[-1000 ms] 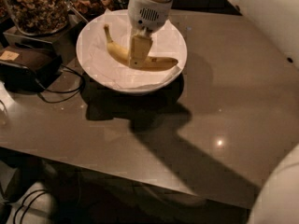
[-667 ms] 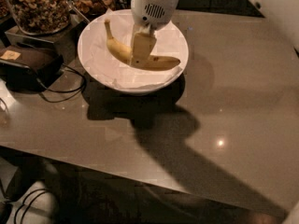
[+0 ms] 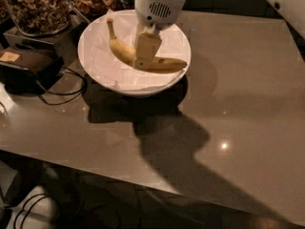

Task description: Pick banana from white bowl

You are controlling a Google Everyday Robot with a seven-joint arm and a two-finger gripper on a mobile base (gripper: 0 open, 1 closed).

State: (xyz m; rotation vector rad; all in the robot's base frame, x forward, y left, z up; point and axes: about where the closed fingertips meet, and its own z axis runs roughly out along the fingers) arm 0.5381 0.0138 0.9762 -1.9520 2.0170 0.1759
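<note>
A curved yellow banana [image 3: 119, 49] with a thin stem is above the wide white bowl [image 3: 93, 63], which is lined with white paper, at the back left of the grey table. My gripper [image 3: 145, 56] reaches down from above over the bowl. It sits right at the banana's middle and hides that part. The banana's stem end points to the back left and its other end [image 3: 170, 64] to the right. The banana is held above the paper.
Two glass jars of nuts [image 3: 33, 8] [image 3: 93, 1] stand behind the bowl at the left. A black device [image 3: 26, 66] with a cable [image 3: 62, 97] lies left of the bowl. The grey table [image 3: 238, 104] stretches to the right and front, its front edge low in the view.
The gripper stays at the banana's middle above the bowl. The white arm part at the lower right has left the view. The banana has moved up a little with the gripper.
</note>
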